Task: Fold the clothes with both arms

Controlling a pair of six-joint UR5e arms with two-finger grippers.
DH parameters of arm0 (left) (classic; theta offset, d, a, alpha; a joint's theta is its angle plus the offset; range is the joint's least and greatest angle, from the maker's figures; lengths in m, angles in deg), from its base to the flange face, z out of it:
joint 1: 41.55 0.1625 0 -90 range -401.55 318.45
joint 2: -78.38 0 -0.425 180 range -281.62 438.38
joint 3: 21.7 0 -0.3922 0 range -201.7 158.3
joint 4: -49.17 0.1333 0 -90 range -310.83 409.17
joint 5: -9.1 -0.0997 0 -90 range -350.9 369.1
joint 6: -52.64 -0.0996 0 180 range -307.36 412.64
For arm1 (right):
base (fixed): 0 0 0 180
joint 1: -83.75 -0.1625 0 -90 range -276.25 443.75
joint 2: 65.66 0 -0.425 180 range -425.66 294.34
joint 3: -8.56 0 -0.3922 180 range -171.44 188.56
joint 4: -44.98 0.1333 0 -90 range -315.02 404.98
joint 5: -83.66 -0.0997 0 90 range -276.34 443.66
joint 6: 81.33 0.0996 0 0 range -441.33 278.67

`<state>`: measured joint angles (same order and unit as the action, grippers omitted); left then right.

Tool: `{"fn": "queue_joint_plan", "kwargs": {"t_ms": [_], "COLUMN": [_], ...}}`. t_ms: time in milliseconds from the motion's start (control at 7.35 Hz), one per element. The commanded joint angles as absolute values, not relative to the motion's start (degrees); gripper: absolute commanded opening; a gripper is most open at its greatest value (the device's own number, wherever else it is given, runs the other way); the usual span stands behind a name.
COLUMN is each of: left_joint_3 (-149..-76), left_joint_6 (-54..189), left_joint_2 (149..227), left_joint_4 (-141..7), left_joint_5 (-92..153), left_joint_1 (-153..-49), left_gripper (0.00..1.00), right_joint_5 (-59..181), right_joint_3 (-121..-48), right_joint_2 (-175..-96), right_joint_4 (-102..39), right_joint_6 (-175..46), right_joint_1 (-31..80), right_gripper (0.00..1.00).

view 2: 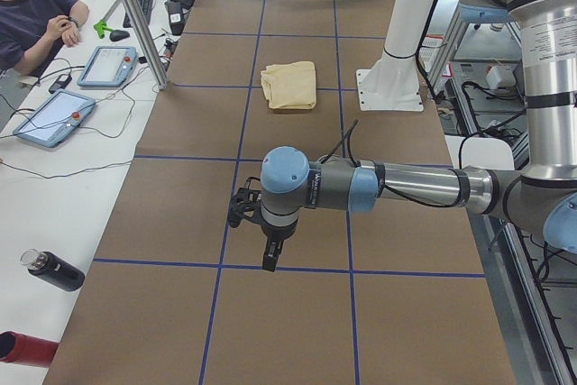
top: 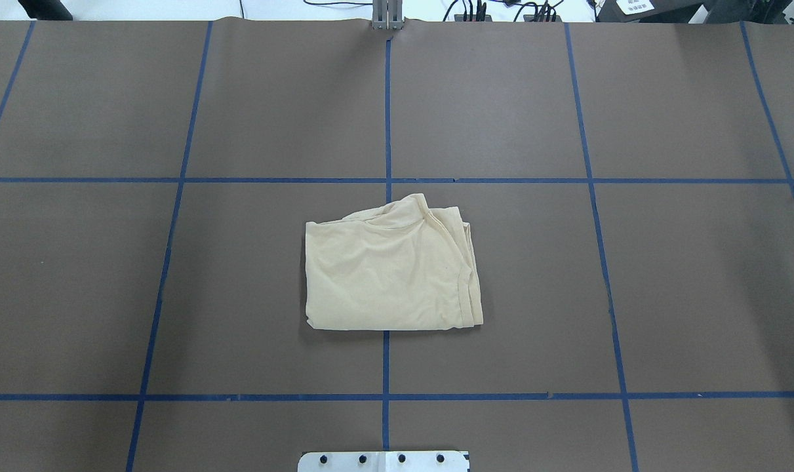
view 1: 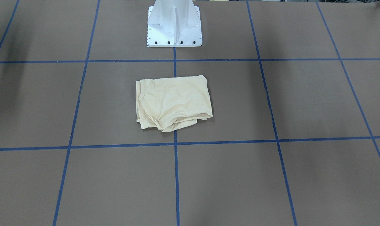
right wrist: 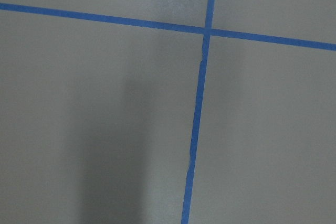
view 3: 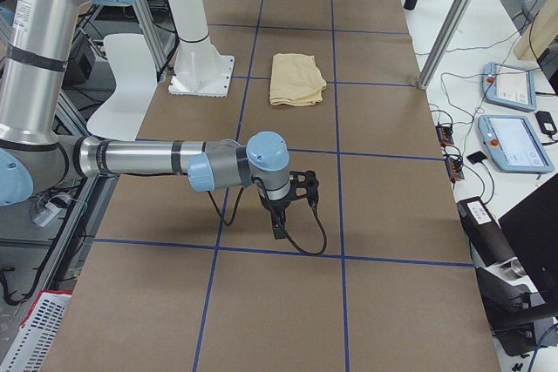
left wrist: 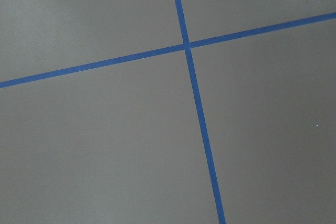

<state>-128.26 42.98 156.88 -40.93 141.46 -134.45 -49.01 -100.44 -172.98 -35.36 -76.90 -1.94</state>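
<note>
The pale cream-yellow shirt point(view 1: 172, 102) lies folded into a rough rectangle at the middle of the brown table, in front of the pedestal; it also shows in the overhead view point(top: 390, 269) and both side views point(view 2: 290, 85) point(view 3: 296, 78). No print shows on it. My left gripper point(view 2: 270, 259) hangs above the table near its left end, far from the shirt. My right gripper point(view 3: 277, 231) hangs above the table near its right end, also far from the shirt. I cannot tell whether either is open or shut. Both wrist views show only brown table and blue tape lines.
The white pedestal base point(view 1: 174, 25) stands behind the shirt. Blue tape lines point(top: 387, 180) grid the table. A seated operator point(view 2: 36, 15), teach pendants point(view 2: 54, 119) point(view 3: 514, 141), a metal post point(view 2: 135, 20) and a dark bottle point(view 2: 54, 270) are along the far-side bench.
</note>
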Motion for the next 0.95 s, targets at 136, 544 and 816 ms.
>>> {"fn": "queue_joint_plan", "kwargs": {"t_ms": [136, 544, 816], "left_joint_3": [-128.49, -128.57, -128.57], "left_joint_6": [42.97, 42.97, 42.97], "left_joint_2": [156.95, 156.95, 156.95], "left_joint_4": [-41.0, -41.0, -40.92], "left_joint_5": [141.47, 141.47, 141.47], "left_joint_1": [-134.45, -134.45, -134.45], "left_gripper": [1.0, 1.0, 1.0], "right_joint_5": [-48.96, -48.96, -48.96], "right_joint_3": [-100.43, -100.34, -100.43], "right_joint_2": [-172.98, -172.98, -172.71], "right_joint_4": [-35.36, -35.36, -35.27], "right_joint_6": [-76.85, -76.85, -77.46], "right_joint_1": [-1.94, -1.94, -1.94], "right_gripper": [1.0, 1.0, 1.0]}}
